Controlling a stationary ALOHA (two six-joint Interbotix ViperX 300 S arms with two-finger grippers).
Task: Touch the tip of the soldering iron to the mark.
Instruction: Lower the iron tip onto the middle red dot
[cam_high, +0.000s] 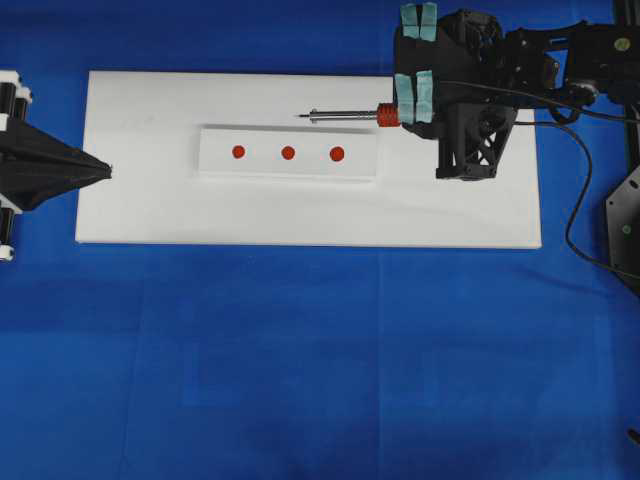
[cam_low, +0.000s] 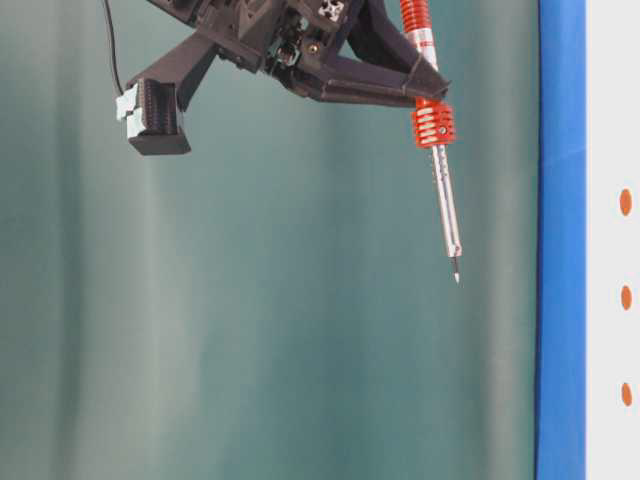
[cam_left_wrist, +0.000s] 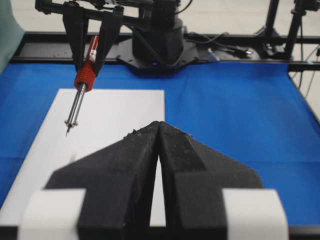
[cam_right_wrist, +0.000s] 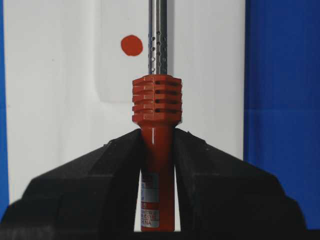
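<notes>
My right gripper (cam_high: 404, 113) is shut on the red-orange handle of the soldering iron (cam_high: 345, 116), just behind its ribbed collar (cam_right_wrist: 157, 100). The silver shaft points left, and its tip (cam_high: 301, 116) hangs in the air beyond the far edge of the white strip (cam_high: 288, 131). The mark (cam_high: 238, 152) is the middle one of three red dots on the strip, left of the tip and nearer the front. At table level the tip (cam_low: 457, 278) is clear of the board, with the mark (cam_low: 626, 394) the middle dot. My left gripper (cam_high: 106, 171) is shut and empty at the board's left edge.
The strip lies on a white board (cam_high: 450, 215) over blue cloth (cam_high: 320, 360). The left dot (cam_high: 288, 153) and the larger right dot (cam_high: 337, 154) sit beside the mark. The iron's black cord (cam_high: 575, 205) loops off to the right past the arm.
</notes>
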